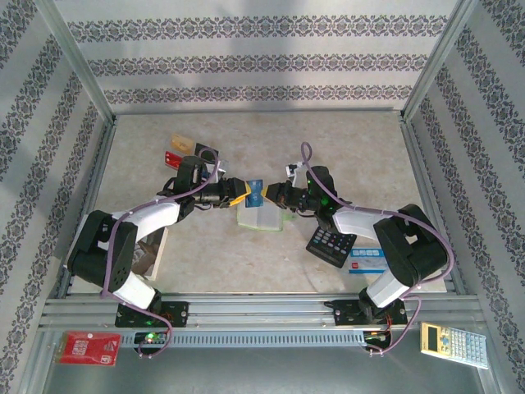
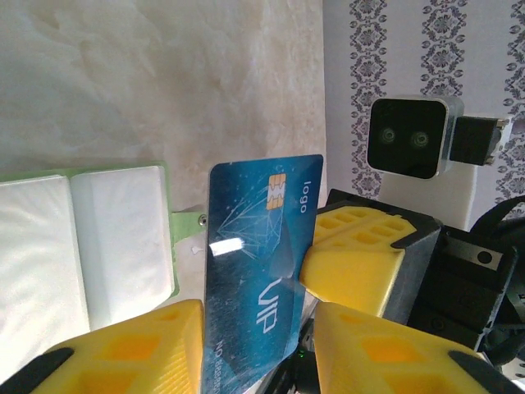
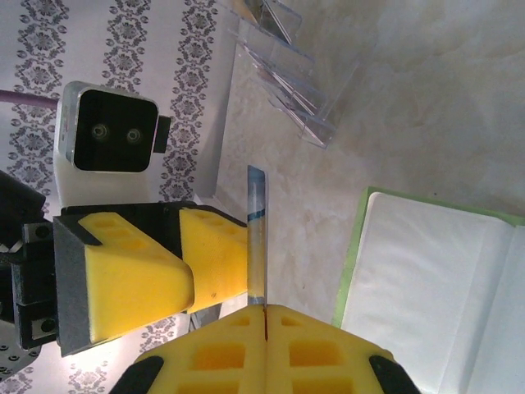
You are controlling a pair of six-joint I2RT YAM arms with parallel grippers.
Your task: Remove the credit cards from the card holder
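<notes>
Above the middle of the table (image 1: 230, 267), the blue-and-white card (image 2: 262, 238) is held clear of the card holder (image 3: 426, 279). The holder is laid open on the surface close by, its pale inner faces turned up. The card is pinched by one edge in the right gripper (image 3: 264, 310), whose yellow fingers are pressed together on it. The left gripper (image 2: 258, 310) is placed around the card's lower part with its fingers set apart. A dark gap is seen between one finger and the card, so no grip is judged to be made on that side.

Toward the far left of the table, three small cards are seen lying close together: a tan card (image 1: 182, 141), a red card (image 1: 171, 158) and a black card (image 1: 203, 152). No card is seen on the holder's open faces in either wrist view, though its pockets cannot be fully checked.

The removal is therefore judged to be all but done. Four cards are out of the holder, and what is left is for the blue-and-white card to be set down, most likely beside the other three. A black calculator (image 1: 330, 242) is seen lying just right of the holder.
</notes>
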